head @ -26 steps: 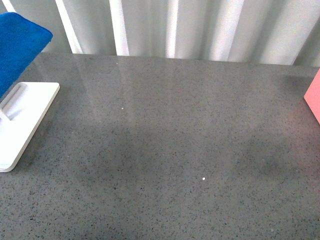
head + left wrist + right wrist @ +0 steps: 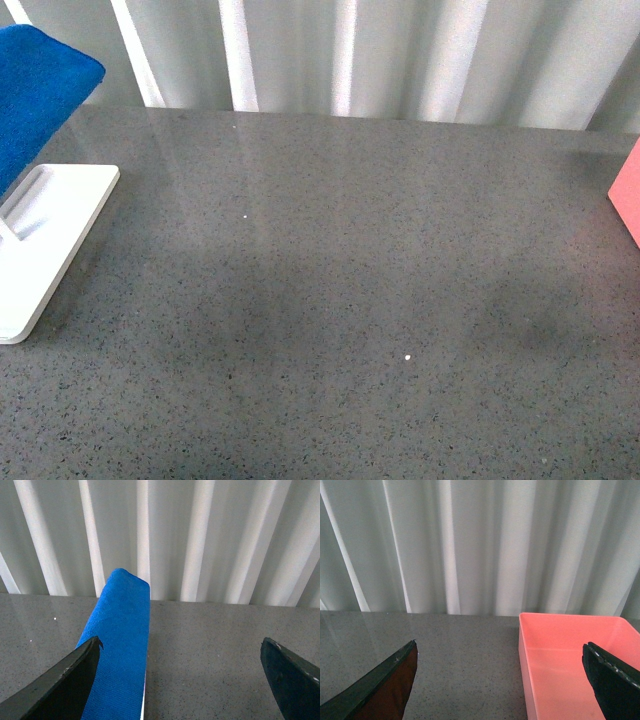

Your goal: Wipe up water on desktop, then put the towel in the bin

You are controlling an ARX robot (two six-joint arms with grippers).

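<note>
Both pincers gape with nothing between their jaws: the left pincer (image 2: pixel 180 641) has its fingers spread wide and looks along the bench at the towel (image 2: pixel 120 630), while the right pincer (image 2: pixel 500 644), equally wide, faces the bin (image 2: pixel 522 670). That split suggests a sensible division of labour, the left readied to take the cloth and the right waiting by the drop-off, though neither arm shows in the front view. Along the near edge the desktop (image 2: pixel 350 300) lies bare and slightly glossy; I cannot make out a definite patch of water, only a tiny white speck (image 2: pixel 408 357) and some soft darker shading. Further back, at the left edge, sits the white board (image 2: pixel 50 240), and above it, toward the far-left corner, the towel (image 2: pixel 40 90) hangs draped over a support I cannot see. It is probably kept off the surface so a loose fold is easy to pinch. The bin (image 2: pixel 628 195) pokes in at the right edge, clear of the middle where wiping would happen. Beyond the far edge hangs a pale curtain (image 2: pixel 400 60). Against the picture from half a second earlier, the front view matches: towel, board and bin sit where they were.
</note>
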